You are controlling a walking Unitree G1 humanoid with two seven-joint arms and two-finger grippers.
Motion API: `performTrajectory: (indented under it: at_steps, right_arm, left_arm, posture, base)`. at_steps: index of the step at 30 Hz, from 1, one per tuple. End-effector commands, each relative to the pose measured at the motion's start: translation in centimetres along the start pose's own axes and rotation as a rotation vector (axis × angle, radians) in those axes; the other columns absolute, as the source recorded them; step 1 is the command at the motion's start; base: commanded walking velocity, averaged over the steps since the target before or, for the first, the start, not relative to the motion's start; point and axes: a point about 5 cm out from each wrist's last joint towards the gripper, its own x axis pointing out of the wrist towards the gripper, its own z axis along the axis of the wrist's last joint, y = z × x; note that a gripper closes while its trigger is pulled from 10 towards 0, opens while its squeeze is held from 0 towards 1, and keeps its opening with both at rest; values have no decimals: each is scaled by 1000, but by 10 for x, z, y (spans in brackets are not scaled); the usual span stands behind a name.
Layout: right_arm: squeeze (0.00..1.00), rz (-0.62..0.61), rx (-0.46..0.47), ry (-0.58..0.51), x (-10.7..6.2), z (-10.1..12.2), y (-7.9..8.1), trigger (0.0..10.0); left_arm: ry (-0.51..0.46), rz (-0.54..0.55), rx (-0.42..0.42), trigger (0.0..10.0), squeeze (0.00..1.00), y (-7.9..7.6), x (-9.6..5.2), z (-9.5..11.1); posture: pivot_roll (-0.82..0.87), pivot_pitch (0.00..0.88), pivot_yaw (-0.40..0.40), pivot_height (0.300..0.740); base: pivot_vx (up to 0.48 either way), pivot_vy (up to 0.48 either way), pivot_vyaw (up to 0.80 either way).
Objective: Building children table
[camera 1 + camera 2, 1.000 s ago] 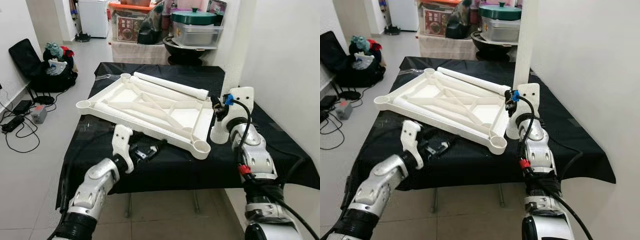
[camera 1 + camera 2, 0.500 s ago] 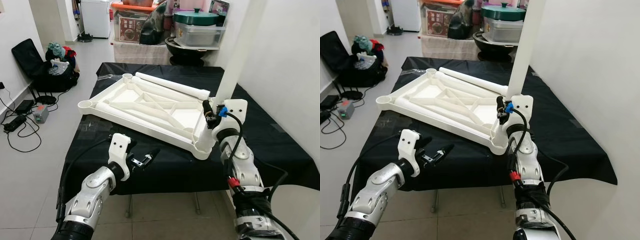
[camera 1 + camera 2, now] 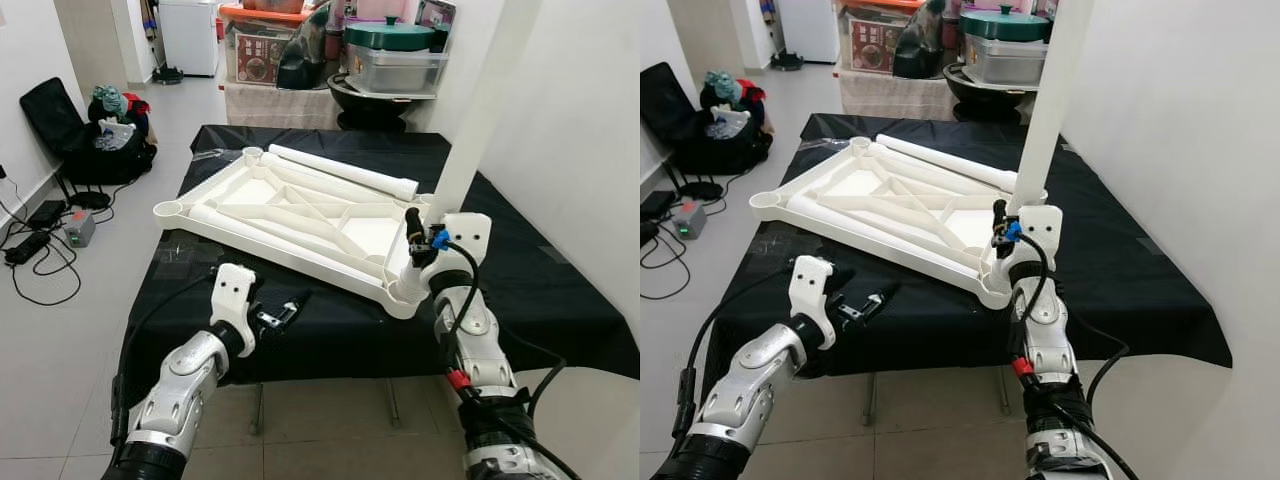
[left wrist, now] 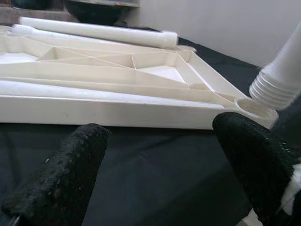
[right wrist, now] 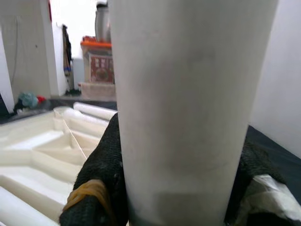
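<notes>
The white children's table top [image 3: 300,215] lies upside down on a black-draped table [image 3: 330,335]. My right gripper [image 3: 428,232] is shut on a white table leg [image 3: 480,120] and holds it upright; its black fingers [image 5: 101,169] hug the tube. The leg's threaded end [image 4: 277,84] sits just above the near right corner socket [image 4: 251,106]. Three more legs lie on the frame, two along the far edge [image 3: 340,172] and one along the near edge [image 3: 270,240]. My left gripper [image 3: 275,312] is open and empty, low over the cloth in front of the frame, its fingers [image 4: 56,183] spread wide.
A white wall [image 3: 580,130] runs close along the right. Storage boxes and pots [image 3: 390,55] stand behind the table. On the floor to the left are a black bag [image 3: 90,140] and cables [image 3: 30,250].
My right gripper has carried the upright leg leftward from beside the frame to over the near right corner socket. The left gripper has barely moved.
</notes>
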Motion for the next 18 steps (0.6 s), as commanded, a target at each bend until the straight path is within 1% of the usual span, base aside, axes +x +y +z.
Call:
performTrajectory:
  at_steps: [1,2,5,6,10,11,13,18]
  right_arm:
    - [0,-16,19,-70,-1,11,-1,0]
    - [0,-13,22,-85,-1,15,0,0]
    - [0,-10,22,-93,0,17,2,0]
    - [0,3,17,-117,-1,23,6,0]
    - [0,6,15,-125,-1,25,7,0]
    - [0,18,11,-137,-2,28,11,0]
    - [0,21,10,-139,-2,28,12,0]
    - [0,27,3,-147,-3,30,13,0]
  left_arm:
    - [-51,8,-2,10000,0,0,2,10]
    - [-70,19,-2,10000,0,2,2,13]
    - [-81,25,-1,10000,0,3,2,16]
    - [-112,42,9,10000,0,7,4,23]
    - [-119,46,12,10000,0,7,5,25]
    - [-132,46,10,10000,0,7,5,27]
    - [-135,44,9,10000,0,6,5,27]
    - [-134,36,13,10000,0,2,5,26]
  posture:
    - [68,0,-74,740]
    - [65,0,-74,740]
    - [65,0,-74,740]
    - [60,0,-73,740]
    - [60,0,-74,740]
    - [56,0,-74,740]
    - [55,0,-74,740]
    - [55,0,-74,740]
  base:
    - [0,0,0]
    - [0,0,0]
    - [0,0,0]
    - [296,0,0]
    - [296,0,0]
    - [0,0,0]
    - [0,0,0]
    - [0,0,745]
